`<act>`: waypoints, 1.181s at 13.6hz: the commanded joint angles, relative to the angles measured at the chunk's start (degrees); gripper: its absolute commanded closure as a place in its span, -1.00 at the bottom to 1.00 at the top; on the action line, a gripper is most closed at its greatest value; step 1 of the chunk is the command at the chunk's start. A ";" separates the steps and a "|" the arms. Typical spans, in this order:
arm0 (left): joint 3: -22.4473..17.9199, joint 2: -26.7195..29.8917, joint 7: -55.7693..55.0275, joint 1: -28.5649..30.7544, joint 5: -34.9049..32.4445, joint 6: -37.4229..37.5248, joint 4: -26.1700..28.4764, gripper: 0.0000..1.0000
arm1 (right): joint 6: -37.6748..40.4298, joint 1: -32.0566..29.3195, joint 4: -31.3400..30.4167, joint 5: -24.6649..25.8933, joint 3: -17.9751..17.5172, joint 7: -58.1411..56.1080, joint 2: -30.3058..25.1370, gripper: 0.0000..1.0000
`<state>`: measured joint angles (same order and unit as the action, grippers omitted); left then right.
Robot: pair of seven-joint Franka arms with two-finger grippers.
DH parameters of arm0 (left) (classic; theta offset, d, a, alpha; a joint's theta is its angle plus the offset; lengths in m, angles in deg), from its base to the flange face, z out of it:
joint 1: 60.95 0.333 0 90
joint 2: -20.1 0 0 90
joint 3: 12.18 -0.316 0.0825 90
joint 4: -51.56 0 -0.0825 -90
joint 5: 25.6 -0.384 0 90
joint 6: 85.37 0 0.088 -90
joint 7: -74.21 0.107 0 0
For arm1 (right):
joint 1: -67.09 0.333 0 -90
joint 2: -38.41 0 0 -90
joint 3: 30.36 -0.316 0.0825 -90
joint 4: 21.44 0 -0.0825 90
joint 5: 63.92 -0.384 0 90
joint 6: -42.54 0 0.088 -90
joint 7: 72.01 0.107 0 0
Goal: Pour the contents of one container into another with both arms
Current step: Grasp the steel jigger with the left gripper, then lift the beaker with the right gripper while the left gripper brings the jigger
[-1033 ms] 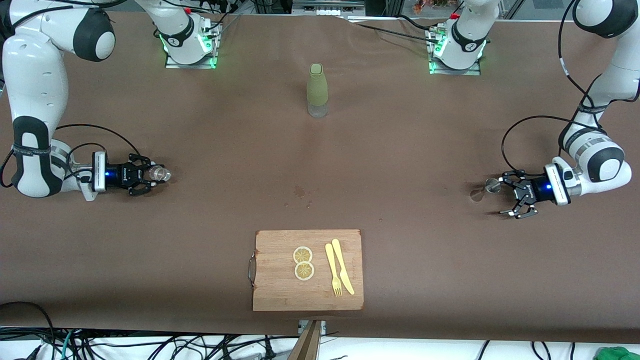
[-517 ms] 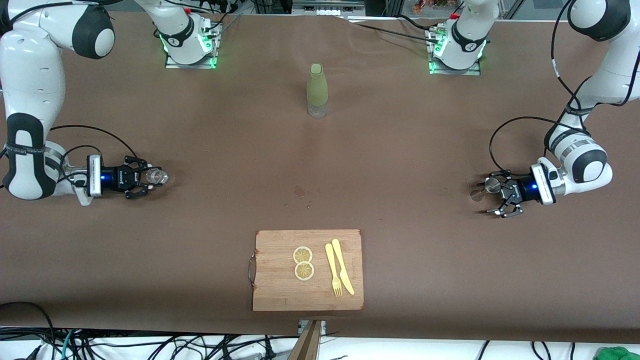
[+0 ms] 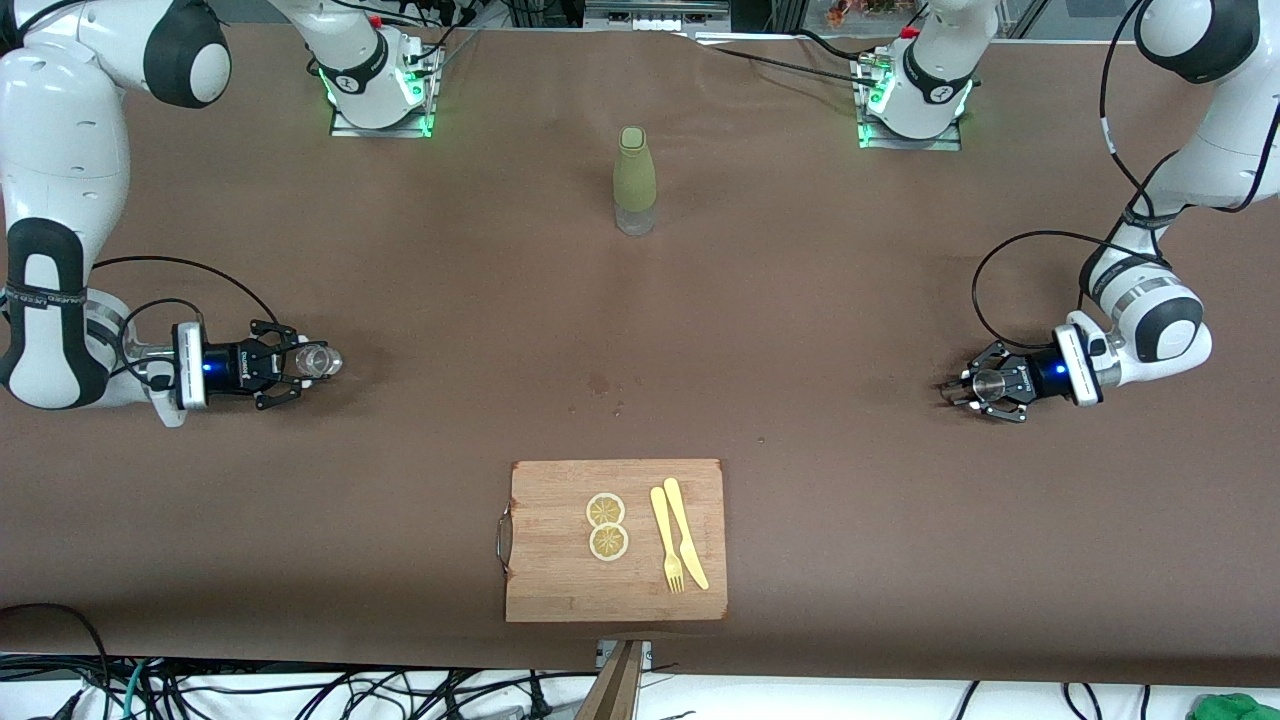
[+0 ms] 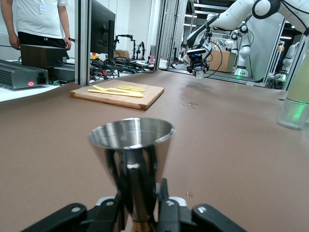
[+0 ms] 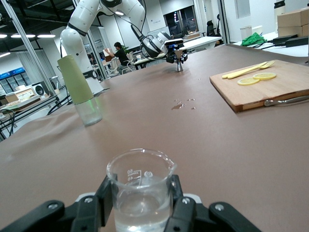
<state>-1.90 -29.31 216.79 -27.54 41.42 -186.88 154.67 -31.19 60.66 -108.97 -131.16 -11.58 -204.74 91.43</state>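
Two grips are set: your right gripper (image 3: 290, 362) has closed on the glass cup (image 3: 318, 359) at the right arm's end of the tabletop (image 3: 800, 300), upright to keep its liquid; your left gripper (image 3: 975, 386) clamps the steel jigger (image 3: 988, 380) by its waist at the left arm's end, bowl up to receive.

— Any readable text, labels or numbers anywhere?
— None legible. Faint moulded graduation marks on the clear glass cup (image 5: 140, 188), too blurred to read. Small white lettering on a black band of the right arm (image 3: 40, 296) near the worktop's edge, also illegible.
— Brands, signs?
— Nothing readable on either.
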 commanded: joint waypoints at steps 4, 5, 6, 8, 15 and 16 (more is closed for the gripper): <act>-0.18 2.73 1.92 -0.54 2.58 0.09 1.13 1.00 | -5.44 -0.16 -0.72 -0.26 -5.24 6.51 -3.44 0.16; 0.08 3.61 0.52 -0.71 2.58 0.26 1.22 1.00 | -6.15 -0.16 -0.72 -0.17 -6.29 7.48 -4.15 0.16; 1.04 4.49 -0.45 -1.06 3.11 0.26 1.22 1.00 | -6.76 -0.16 -0.72 -0.17 -6.99 8.36 -4.67 0.16; 1.58 6.25 -2.74 -2.98 4.25 0.26 1.31 1.00 | -8.52 -0.08 -0.80 -0.17 -9.10 9.68 -5.20 0.16; 1.49 7.66 -4.24 -19.41 19.61 -4.74 3.51 1.00 | -14.58 -0.08 -1.33 -0.17 -15.61 15.92 -8.10 0.16; 1.49 7.66 -4.33 -21.96 22.25 -5.96 3.51 1.00 | -15.64 -0.08 -1.42 -0.17 -16.75 16.79 -8.28 0.16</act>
<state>0.39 -23.37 212.74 -45.25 59.25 -190.79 156.64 -44.93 61.09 -108.90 -131.16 -26.19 -190.17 85.13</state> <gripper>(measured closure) 0.907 0.507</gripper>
